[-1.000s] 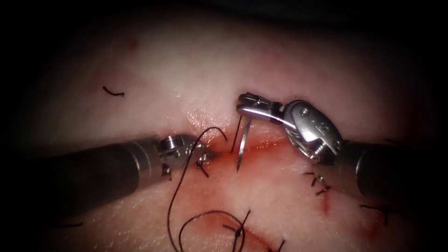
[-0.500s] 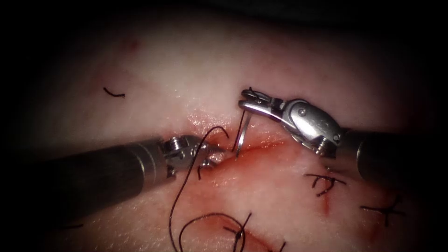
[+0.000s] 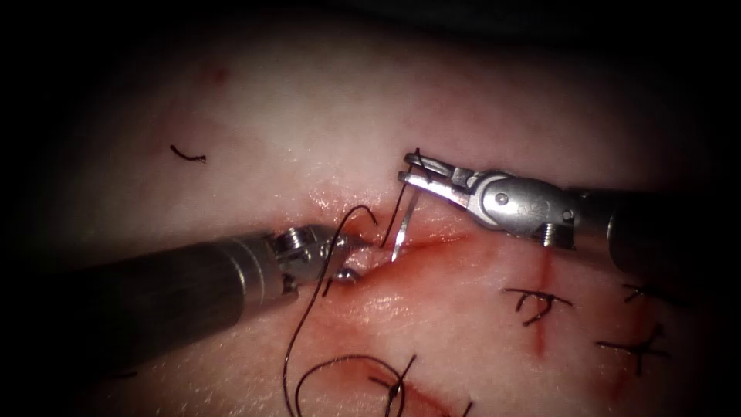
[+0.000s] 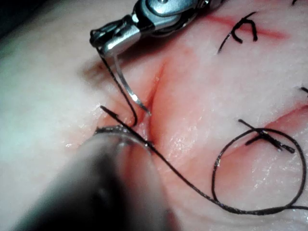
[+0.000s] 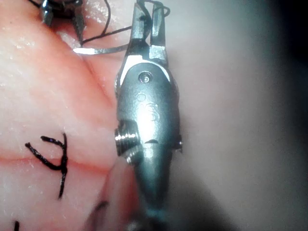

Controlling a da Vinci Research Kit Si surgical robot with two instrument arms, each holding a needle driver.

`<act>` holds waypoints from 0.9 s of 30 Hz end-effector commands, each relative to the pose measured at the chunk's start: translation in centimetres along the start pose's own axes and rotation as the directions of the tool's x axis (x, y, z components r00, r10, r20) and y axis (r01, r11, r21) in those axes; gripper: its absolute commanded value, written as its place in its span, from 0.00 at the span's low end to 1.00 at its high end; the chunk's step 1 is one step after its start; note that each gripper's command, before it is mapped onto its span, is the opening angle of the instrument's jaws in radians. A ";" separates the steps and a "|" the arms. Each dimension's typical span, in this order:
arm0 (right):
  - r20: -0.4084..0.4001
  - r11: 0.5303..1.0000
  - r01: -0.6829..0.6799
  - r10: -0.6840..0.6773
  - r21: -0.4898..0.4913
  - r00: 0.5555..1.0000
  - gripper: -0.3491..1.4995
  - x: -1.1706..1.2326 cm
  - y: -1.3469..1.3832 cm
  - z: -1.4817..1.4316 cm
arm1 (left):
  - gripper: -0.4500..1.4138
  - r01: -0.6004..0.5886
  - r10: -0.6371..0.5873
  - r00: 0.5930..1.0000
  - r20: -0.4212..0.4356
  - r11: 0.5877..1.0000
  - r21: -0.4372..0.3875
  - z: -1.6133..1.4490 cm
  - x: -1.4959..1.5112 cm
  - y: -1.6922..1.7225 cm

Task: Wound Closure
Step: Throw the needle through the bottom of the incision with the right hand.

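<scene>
Steel needle [image 3: 404,225] hangs from the right claw [image 3: 417,171], clenched on its thread end, tip at the cut [image 3: 432,243]. Left claw [image 3: 345,259] presses tissue [image 3: 309,116]; grip unclear.

— What do the two arms look like?

— Each is a long dark grey shaft. The left arm's tool [image 3: 328,251] ends in a bright metal collar and a small silver wrist with a round screw head, at centre left of the endoscope frame.

— And the other?

— The right arm's tool [image 3: 421,174], right of centre, has a smooth, rounded silver wrist housing with a small pivot pin, faint stamped markings, a threaded screw stub on its side, and slim steel jaws.
</scene>
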 end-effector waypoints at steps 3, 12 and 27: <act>-0.002 1.000 0.028 -0.028 0.000 1.000 0.00 -0.08 -0.04 0.13 | 0.56 -0.001 0.001 1.000 -0.002 1.000 0.001 0.06 0.06 -0.02; 0.013 0.996 0.091 -0.092 0.023 0.996 0.00 -0.23 -0.18 0.08 | 0.59 0.007 -0.007 1.000 0.001 1.000 -0.005 0.01 0.13 0.03; 0.030 0.990 0.096 -0.100 0.106 0.995 0.00 -0.29 -0.27 0.01 | 0.59 0.005 -0.005 0.998 -0.063 1.000 0.002 -0.10 0.27 0.01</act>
